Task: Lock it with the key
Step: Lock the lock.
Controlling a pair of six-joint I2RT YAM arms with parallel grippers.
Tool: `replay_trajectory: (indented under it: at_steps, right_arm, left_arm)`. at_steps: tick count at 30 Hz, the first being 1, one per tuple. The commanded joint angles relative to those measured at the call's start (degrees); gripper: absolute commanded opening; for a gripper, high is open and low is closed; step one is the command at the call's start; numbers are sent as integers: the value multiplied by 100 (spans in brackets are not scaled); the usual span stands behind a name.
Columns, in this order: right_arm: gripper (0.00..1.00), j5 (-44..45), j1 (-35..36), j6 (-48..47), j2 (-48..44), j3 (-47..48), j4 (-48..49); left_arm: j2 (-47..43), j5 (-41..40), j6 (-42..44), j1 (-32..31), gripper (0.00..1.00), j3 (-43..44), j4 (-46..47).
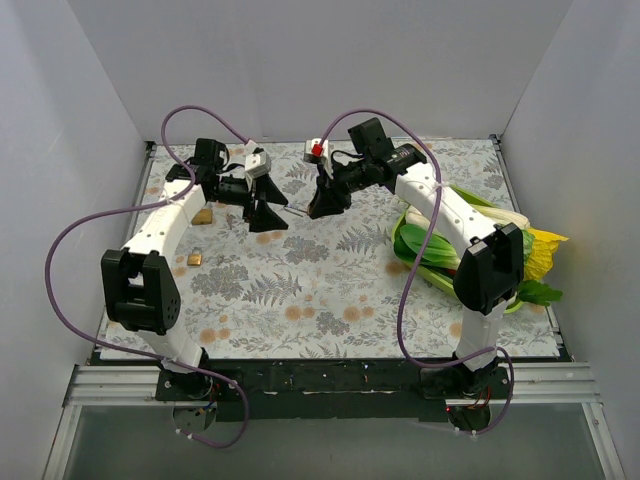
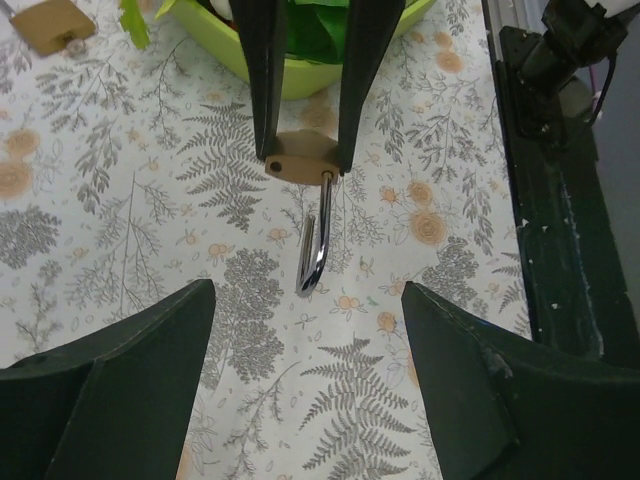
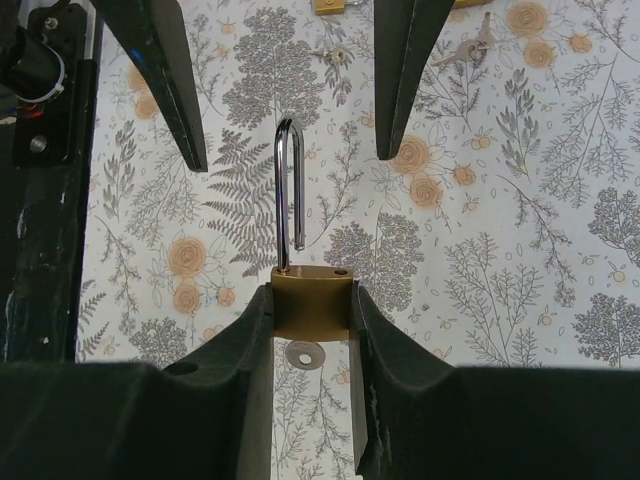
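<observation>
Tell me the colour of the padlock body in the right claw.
Brass-gold body on the padlock, with a silver shackle; the right wrist view shows it best.

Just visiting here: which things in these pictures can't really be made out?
1. Right wrist view: the round metal piece under the padlock is in plain view between the right tool's fingers; key or not, unclear.
2. Right wrist view: a second padlock is cut off by the top edge.
3. Top view: the held padlock shows little more than its shackle at the right tool's tip.
</observation>
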Motion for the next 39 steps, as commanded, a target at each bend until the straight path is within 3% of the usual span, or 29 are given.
replay_trajectory:
  at_steps: [1, 16, 23, 25, 27, 30, 32, 39]
  right_arm:
    - [1, -357, -14, -310, -89, 292, -246]
    - [1, -515, -14, -336, -265, 81, -299]
    - [1, -586, -23, -284, -300, 63, -308]
    - [1, -560, -14, -144, -309, 115, -299]
    - [38, -498, -40, 23, -291, 221, -360]
    - [81, -708, -312, 270, -309, 309, -378]
    - [88, -867, -593, 314, -423, 283, -404]
    - [94, -656, -858, -20, -1143, -295, -308]
  left_arm:
    - [-538, -159, -27, -141, 73, -305, 1100]
    - [-591, -396, 25, -616, 36, -332, 1144]
    - [-618, -633, -168, -756, 0, -349, 1144]
    - [-670, -712, -403, -757, 0, -350, 1214]
    - [-731, -722, -650, -739, 0, -341, 1399]
    - [-758, -678, -1204, -695, 0, -262, 1513]
    - [-767, -660, -1581, -660, 0, -200, 1470]
    - [-1021, -476, -2397, -651, 0, -208, 1785]
